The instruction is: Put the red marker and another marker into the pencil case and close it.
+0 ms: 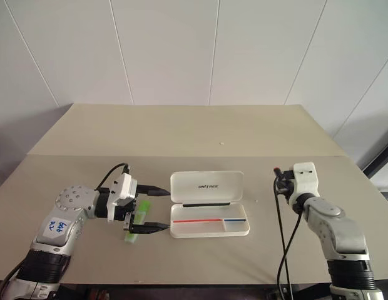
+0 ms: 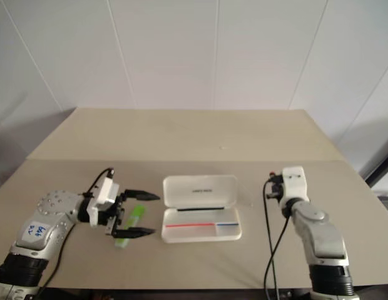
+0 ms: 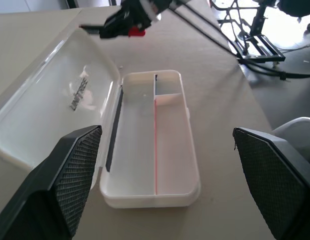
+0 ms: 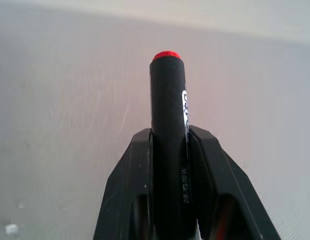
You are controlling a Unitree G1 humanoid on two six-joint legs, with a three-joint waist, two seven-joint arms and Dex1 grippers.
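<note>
The white pencil case lies open mid-table, its lid laid back and the tray with its red and blue stripes empty. My left gripper hangs open just left of the case, pointing at it. Under it the lime-green marker rests on the table. Right of the case, my right gripper is lifted above the table and shut on the red marker, whose black barrel and red end stick out past the fingertips.
The tan table stretches far behind the case, with a seam across its middle. A black cable hangs along my right arm. Beyond the table's right edge stands a black frame with cables on the floor.
</note>
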